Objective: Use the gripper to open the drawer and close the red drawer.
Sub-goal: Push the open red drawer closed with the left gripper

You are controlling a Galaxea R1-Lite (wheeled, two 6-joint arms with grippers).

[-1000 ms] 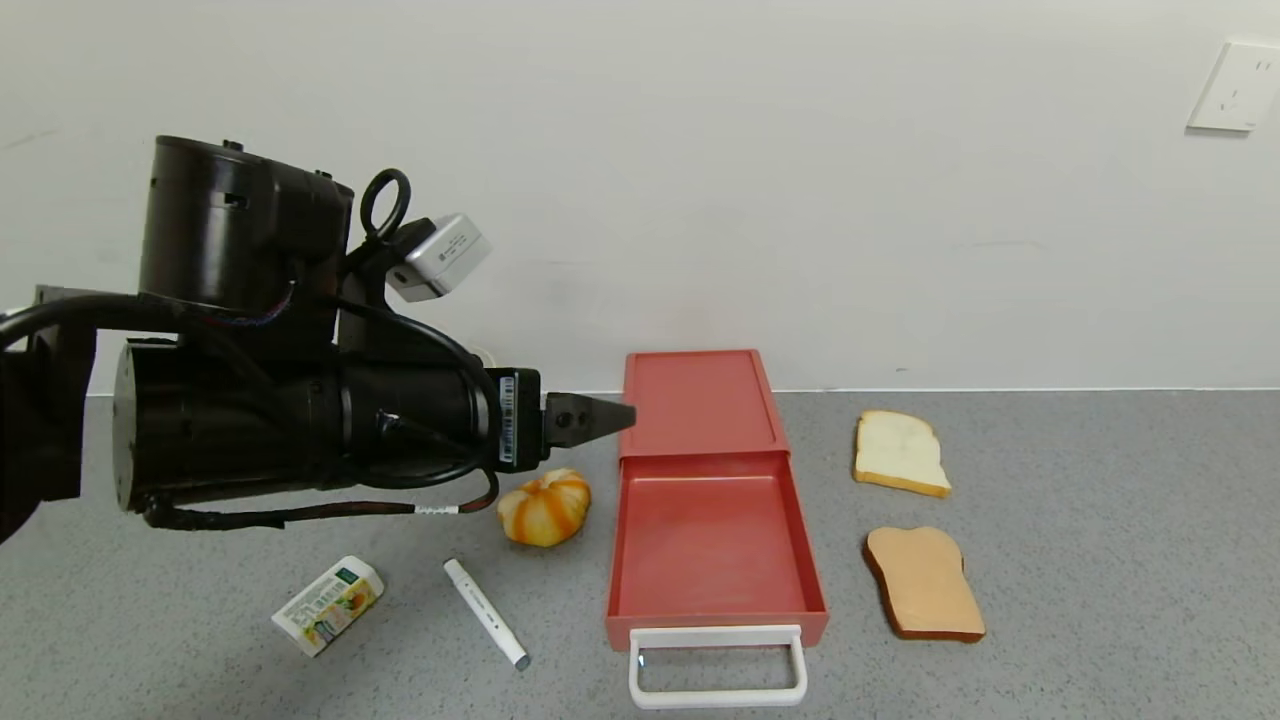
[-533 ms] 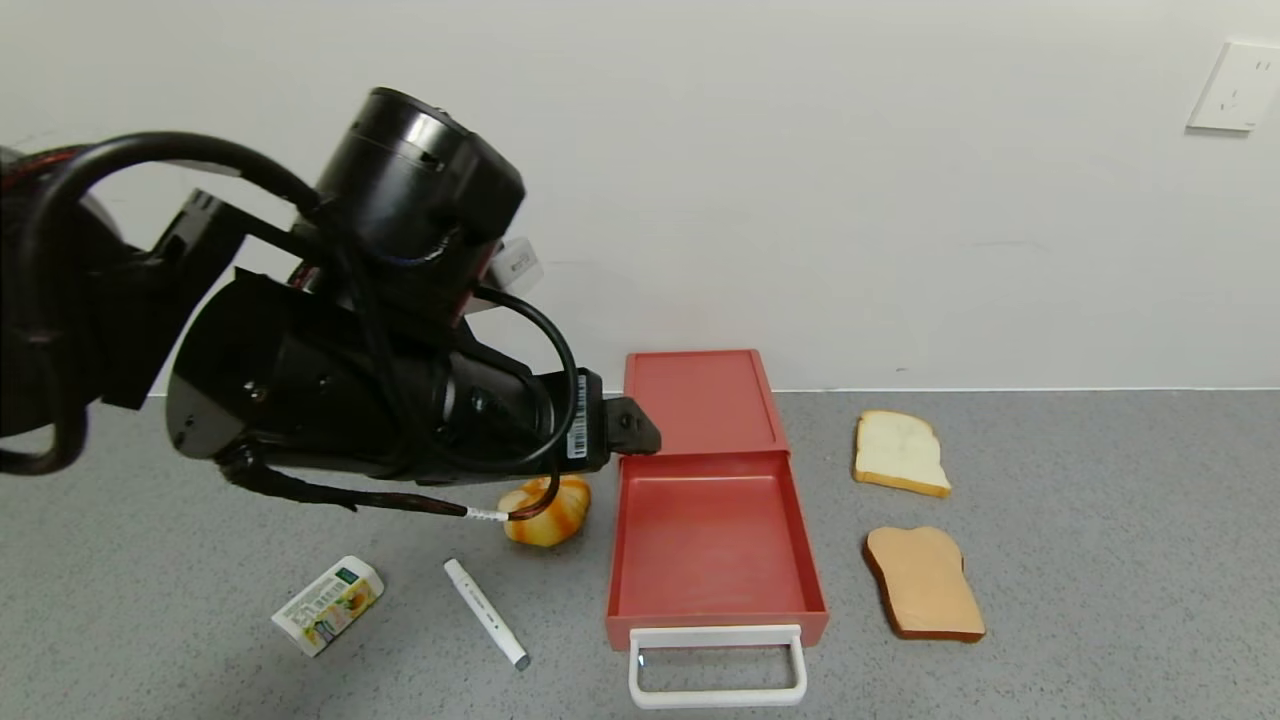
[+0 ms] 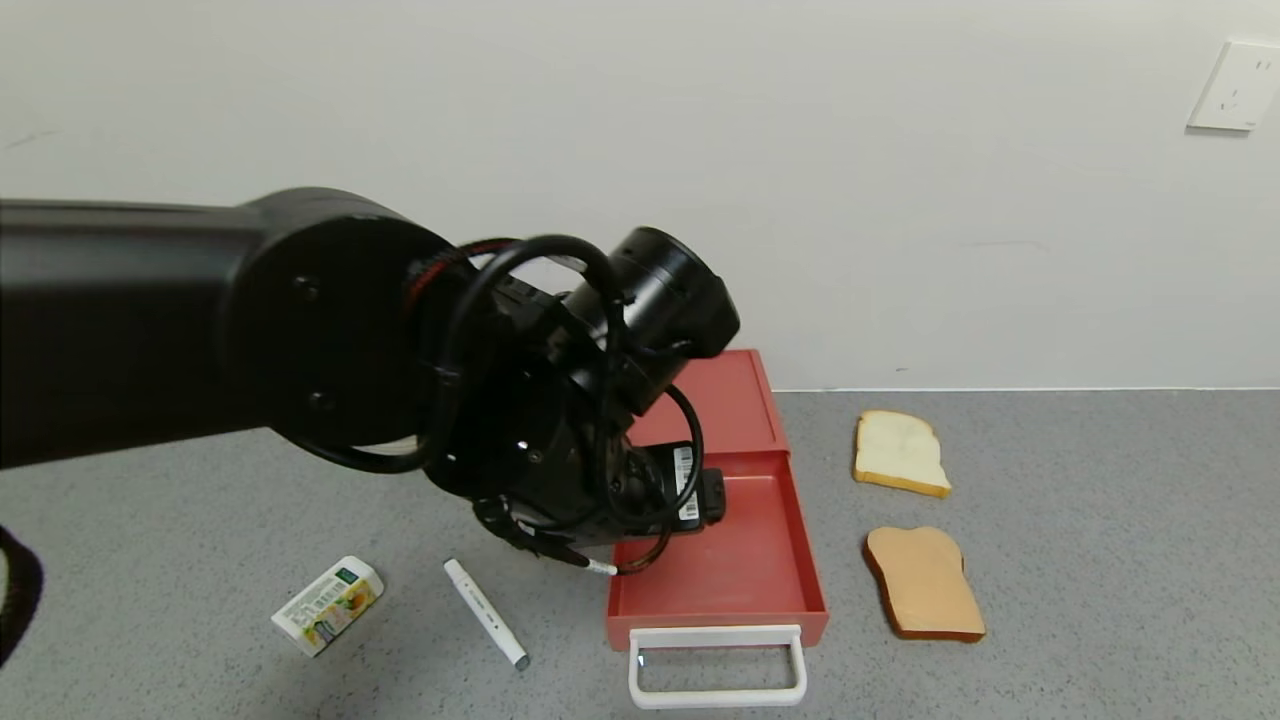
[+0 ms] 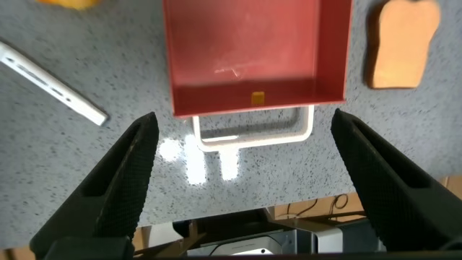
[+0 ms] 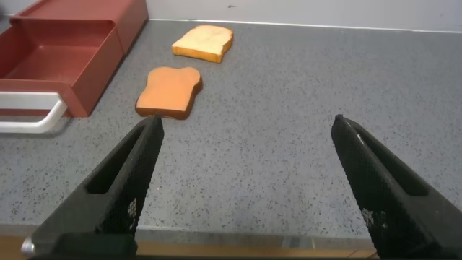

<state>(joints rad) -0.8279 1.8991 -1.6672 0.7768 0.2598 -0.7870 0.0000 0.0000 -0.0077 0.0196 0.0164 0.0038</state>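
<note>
The red drawer [image 3: 715, 545] stands open on the grey surface [image 3: 1100, 560], its white handle [image 3: 717, 666] toward the robot. The left end effector [image 4: 242, 177] hangs above the tray, fingers [image 4: 119, 184] apart. The right end effector [image 5: 245, 180], also spread, waits beside 2 bread slices [image 3: 922, 580].

Two bread slices [image 3: 900, 453] [image 3: 924, 584] on grey bench [image 3: 1100, 560]; white marker [image 3: 486, 613] beside small carton [image 3: 328, 605]; wall socket [image 3: 1236, 86].
</note>
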